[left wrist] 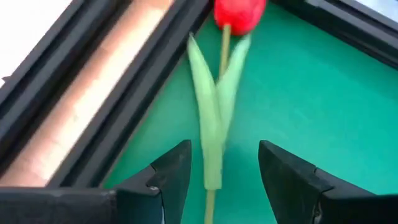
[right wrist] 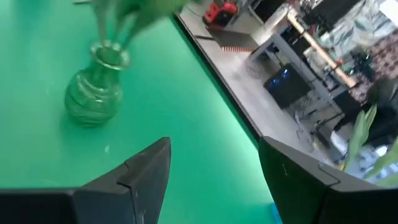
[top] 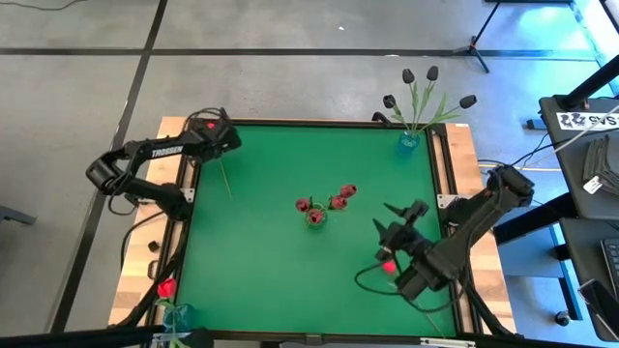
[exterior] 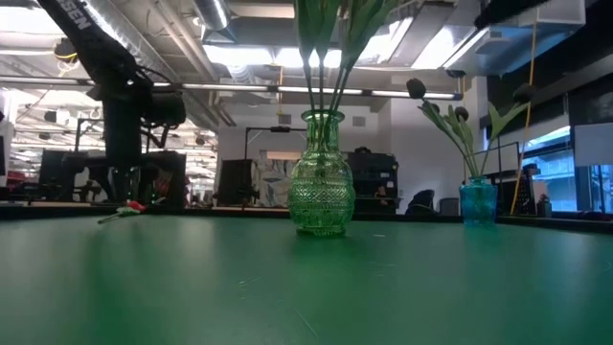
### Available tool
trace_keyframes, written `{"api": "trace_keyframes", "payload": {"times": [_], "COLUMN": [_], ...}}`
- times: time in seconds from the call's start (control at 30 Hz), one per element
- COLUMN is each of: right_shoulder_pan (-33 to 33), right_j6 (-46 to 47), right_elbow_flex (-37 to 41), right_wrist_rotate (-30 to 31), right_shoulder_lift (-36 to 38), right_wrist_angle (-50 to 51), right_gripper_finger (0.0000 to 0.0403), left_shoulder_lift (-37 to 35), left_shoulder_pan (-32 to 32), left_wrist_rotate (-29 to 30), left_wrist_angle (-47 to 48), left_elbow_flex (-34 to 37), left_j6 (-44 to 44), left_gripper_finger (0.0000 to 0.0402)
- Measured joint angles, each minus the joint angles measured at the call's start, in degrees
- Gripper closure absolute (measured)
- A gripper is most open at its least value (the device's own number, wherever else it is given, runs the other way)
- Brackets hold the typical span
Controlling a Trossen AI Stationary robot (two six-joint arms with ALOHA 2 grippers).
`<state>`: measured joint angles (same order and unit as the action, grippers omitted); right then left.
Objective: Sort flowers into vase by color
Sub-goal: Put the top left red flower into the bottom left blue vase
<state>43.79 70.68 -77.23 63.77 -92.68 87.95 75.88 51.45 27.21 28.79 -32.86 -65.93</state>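
"TROSSEN" lettering on left arm (top: 164, 152)

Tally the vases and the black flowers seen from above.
Vases: 3 (green vase, blue vase, corner vase)
Black flowers: 4 heads showing, all in the blue vase
Total: 7

Lab: desks, monitors (exterior: 57, 168), ceiling ducts (exterior: 230, 91)

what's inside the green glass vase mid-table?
The green textured glass vase holds pink-red tulips on thin green stems. In the low view the heads are cut off, and the patterned glass hides the stem ends.
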Motion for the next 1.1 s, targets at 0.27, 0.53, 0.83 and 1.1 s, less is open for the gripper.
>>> {"api": "trace_keyframes", "payload": {"times": [0.27,0.53,0.83,1.1], "right_shoulder_pan": [-5.99,-6.73,-6.73,-6.68], "right_j6": [-0.63,-2.24,-2.24,-2.22], "right_elbow_flex": [7.77,7.99,7.99,7.99], "right_wrist_rotate": [0.08,0.05,-0.47,-3.44], "right_shoulder_lift": [5.51,5.53,5.53,5.53], "right_wrist_angle": [-4.89,-6.94,-7.20,-7.75], "right_gripper_finger": [0.0159,0.0159,0.0159,0.0159], "left_shoulder_lift": [3.73,7.10,7.21,4.07], "left_shoulder_pan": [2.51,0.39,-0.76,-7.01], "left_wrist_rotate": [-4.02,-1.80,-1.50,-1.96], "left_wrist_angle": [-0.68,-1.15,-0.67,-1.20], "left_elbow_flex": [0.00,-0.15,-0.09,0.17], "left_j6": [1.84,2.46,2.21,3.83], "left_gripper_finger": [0.0221,0.0225,0.0360,0.0393]}}
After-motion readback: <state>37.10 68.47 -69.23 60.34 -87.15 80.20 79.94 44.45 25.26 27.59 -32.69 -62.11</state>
